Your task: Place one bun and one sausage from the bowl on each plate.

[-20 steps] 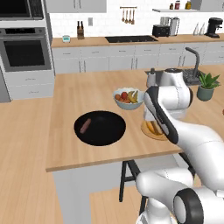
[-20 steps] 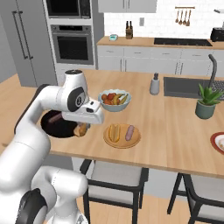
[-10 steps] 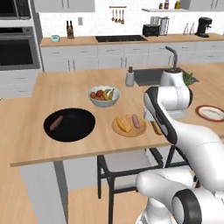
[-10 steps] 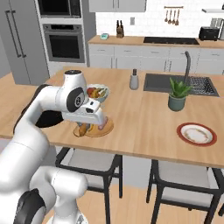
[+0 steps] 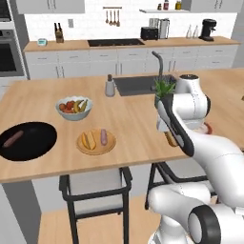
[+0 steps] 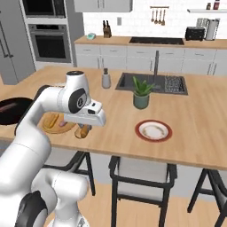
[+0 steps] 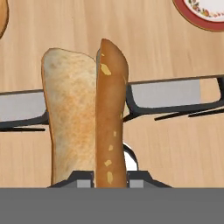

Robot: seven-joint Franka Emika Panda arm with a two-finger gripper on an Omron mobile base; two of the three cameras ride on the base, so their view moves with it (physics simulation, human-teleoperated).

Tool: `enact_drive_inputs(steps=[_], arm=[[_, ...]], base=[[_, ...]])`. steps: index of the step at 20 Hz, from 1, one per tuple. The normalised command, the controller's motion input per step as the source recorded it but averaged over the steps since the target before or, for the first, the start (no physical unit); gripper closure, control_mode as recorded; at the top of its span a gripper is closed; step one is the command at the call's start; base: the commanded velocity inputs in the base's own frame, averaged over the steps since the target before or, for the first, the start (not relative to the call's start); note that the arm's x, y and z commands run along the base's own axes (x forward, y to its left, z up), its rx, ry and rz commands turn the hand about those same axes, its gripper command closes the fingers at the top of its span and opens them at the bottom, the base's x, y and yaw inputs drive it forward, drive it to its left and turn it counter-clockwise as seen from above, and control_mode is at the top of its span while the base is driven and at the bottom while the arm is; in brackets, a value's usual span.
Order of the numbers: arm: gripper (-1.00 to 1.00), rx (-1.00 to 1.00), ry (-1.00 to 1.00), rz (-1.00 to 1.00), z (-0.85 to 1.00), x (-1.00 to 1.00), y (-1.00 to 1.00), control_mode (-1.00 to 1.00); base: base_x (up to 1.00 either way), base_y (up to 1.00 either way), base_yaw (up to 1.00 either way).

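My gripper [image 6: 83, 131] is shut on a bun [image 6: 82, 131], which it holds over the island's front edge, right of the tan plate [image 6: 52, 126] and left of the red-rimmed plate [image 6: 153, 131]. Seen from the hand, the split bun [image 7: 87, 118] stands between the fingertips of the gripper [image 7: 110, 178], with the red-rimmed plate [image 7: 203, 13] at the top right. The tan plate [image 5: 96, 148] carries one bun [image 5: 87, 140] and one sausage [image 5: 103, 137]. Far left, the black bowl [image 5: 33, 147] holds a sausage [image 5: 13, 138]. My arm hides most of the gripper [image 5: 170, 138].
A white fruit bowl [image 5: 74, 107] stands behind the tan plate. A shaker [image 5: 110, 86], a sink [image 6: 153, 83] and a potted plant [image 6: 141, 93] sit further back. Stools [image 6: 142, 170] stand under the island's front edge.
The base has driven right, so the whole scene has slid left in both base views. The gripper still holds the bun and now hangs past the tan plate, nearer the red-rimmed plate.
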Motion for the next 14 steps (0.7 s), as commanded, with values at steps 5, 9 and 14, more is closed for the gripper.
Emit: enact_drive_inputs(steps=[5, 9, 14], arm=[[1.00, 0.00, 0.00, 0.00, 0.00, 0.00, 0.00, 1.00], [1.00, 0.00, 0.00, 0.00, 0.00, 0.00, 0.00, 1.00], [1.00, 0.00, 0.00, 0.00, 0.00, 0.00, 0.00, 1.00]], base=[[0.04, -0.71, 0.00], [0.16, -0.66, 0.00], [0.26, -0.54, 0.00]])
